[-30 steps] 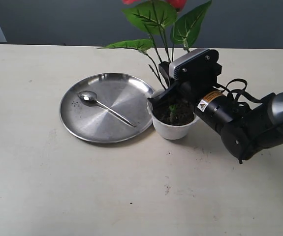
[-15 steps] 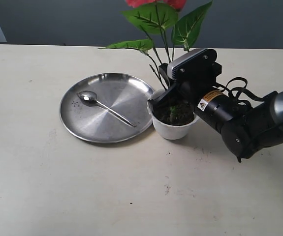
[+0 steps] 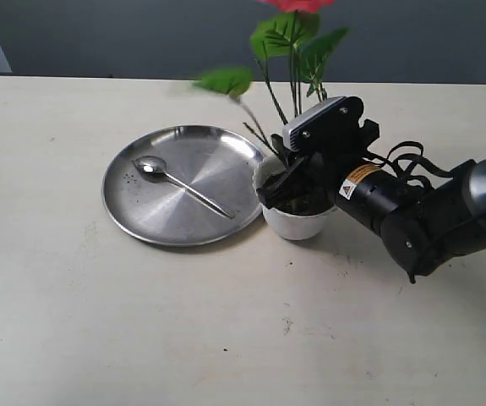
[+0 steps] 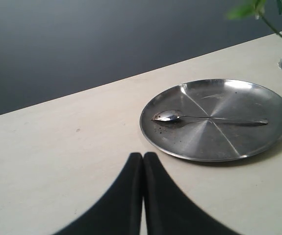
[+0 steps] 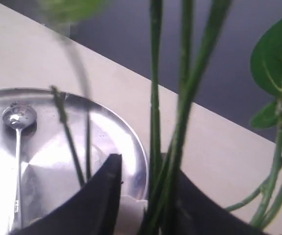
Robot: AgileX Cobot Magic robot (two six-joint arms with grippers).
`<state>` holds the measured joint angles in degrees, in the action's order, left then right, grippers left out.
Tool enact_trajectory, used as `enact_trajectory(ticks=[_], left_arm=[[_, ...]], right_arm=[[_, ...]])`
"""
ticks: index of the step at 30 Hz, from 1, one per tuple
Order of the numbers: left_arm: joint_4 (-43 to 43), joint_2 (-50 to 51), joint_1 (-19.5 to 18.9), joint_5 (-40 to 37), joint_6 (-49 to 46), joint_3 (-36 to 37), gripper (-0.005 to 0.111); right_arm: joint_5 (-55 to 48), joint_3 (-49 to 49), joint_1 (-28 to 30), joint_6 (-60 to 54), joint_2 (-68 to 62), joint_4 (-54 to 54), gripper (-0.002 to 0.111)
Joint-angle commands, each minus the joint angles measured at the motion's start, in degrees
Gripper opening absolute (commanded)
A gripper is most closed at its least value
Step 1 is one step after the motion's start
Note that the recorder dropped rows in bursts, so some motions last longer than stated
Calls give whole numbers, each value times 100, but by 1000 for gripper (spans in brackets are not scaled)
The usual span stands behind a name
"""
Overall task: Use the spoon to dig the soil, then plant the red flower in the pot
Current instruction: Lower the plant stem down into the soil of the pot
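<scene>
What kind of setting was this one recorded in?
Probably a lab or test bench, not a garden: a bare pale table before a plain dark wall, with only a steel plate, a spoon and a small white pot.

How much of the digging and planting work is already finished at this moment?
Digging looks done: the small steel spoon lies on the round steel plate beside soil crumbs. In hand: the right gripper is letting go of the red flower's stems in the white scalloped pot. Left to do: withdraw.
</scene>
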<state>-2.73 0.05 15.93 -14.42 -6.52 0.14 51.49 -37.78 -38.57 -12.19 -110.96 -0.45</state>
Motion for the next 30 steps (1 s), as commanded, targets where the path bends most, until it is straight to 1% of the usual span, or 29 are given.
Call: enact_trajectory(ticks=[1, 9, 26, 30], left_arm=[[47, -5, 29, 76, 9, -14, 0], [47, -5, 29, 76, 9, -14, 0], [47, -5, 29, 76, 9, -14, 0], [47, -5, 29, 76, 9, -14, 0]], right_arm=[[-1220, 201, -21, 19, -190, -197, 41], [-1514, 201, -21, 19, -58, -174, 42], [-1524, 201, -21, 19, 405, -46, 42], [-1665, 201, -21, 19, 407, -46, 42]])
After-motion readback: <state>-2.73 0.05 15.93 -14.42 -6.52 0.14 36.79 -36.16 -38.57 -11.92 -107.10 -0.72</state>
